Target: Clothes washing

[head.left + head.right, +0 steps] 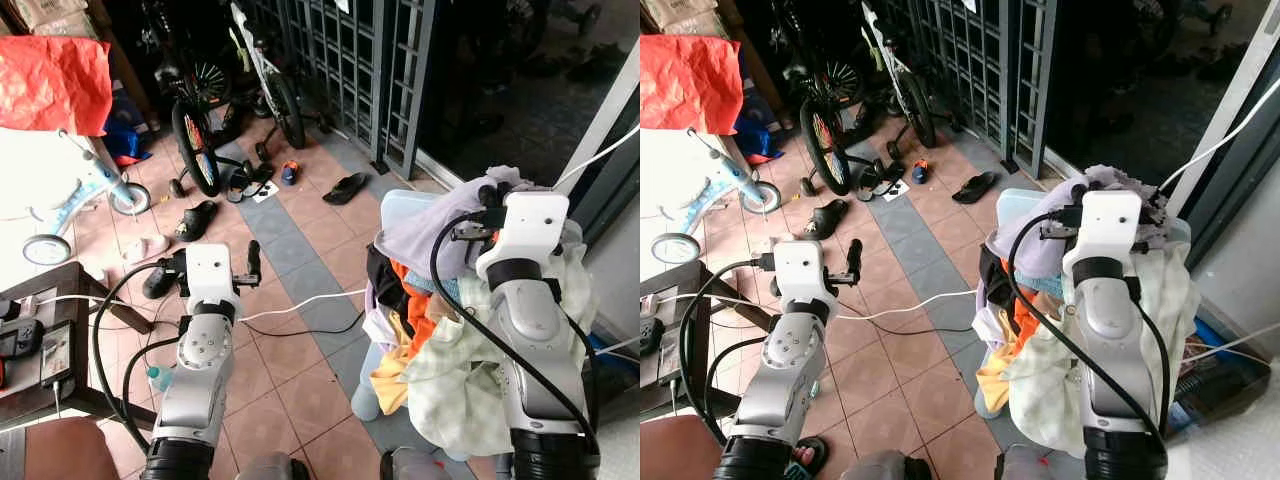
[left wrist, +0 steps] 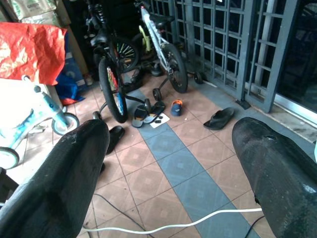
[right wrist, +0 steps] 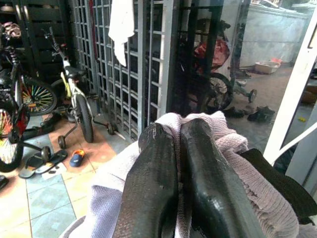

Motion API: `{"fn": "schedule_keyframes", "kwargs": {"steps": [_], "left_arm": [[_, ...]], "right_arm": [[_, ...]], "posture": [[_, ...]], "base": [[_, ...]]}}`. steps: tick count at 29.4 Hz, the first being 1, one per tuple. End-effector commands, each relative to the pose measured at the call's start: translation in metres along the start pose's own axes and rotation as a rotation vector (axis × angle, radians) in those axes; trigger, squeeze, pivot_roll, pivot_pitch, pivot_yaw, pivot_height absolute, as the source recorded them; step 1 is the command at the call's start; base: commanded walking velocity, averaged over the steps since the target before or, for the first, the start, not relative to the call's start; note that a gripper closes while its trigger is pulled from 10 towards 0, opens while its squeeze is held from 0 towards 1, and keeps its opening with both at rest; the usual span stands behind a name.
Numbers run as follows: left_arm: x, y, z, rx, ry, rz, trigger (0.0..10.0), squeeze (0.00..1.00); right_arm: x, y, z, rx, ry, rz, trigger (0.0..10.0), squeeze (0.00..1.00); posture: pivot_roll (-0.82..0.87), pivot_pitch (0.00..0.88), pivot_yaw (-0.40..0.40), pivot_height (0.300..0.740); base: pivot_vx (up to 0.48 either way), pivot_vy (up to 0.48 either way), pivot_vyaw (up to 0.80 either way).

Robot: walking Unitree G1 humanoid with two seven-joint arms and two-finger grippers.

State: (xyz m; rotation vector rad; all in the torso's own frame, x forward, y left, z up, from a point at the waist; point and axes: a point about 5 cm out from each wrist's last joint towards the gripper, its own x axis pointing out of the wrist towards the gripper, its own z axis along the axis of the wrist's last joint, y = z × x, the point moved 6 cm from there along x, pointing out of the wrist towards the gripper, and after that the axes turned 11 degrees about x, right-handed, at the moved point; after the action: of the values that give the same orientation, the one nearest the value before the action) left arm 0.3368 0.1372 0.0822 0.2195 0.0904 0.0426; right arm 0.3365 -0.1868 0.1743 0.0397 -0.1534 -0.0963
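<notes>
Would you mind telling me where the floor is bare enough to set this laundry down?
The tiles ahead of the left gripper are free, bordered by the white cable, the dark table and the lone sandal. It is crowded by the bicycles, where shoes scatter, and under the right gripper, pinching lilac cloth atop the clothes pile.

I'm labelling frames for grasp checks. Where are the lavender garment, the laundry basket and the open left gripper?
lavender garment (image 3: pixel 106 198), right wrist view, knit fabric beside the shut fingers.
laundry basket (image 1: pixel 400 203), left eye view, pale blue rim.
left gripper (image 2: pixel 171 163), left wrist view, gap between fingertips.
</notes>
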Motion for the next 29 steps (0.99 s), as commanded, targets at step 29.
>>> {"fn": "schedule_keyframes", "kwargs": {"steps": [29], "left_arm": [[-0.003, 0.008, 0.001, 0.008, -0.001, 0.025, 10.0, 0.00]], "right_arm": [[0.011, 0.018, 0.014, -0.009, -0.037, 0.059, 10.0, 0.00]], "posture": [[-0.10, 0.000, 0.119, 0.740]], "base": [[-0.230, 0.000, -0.42]]}}
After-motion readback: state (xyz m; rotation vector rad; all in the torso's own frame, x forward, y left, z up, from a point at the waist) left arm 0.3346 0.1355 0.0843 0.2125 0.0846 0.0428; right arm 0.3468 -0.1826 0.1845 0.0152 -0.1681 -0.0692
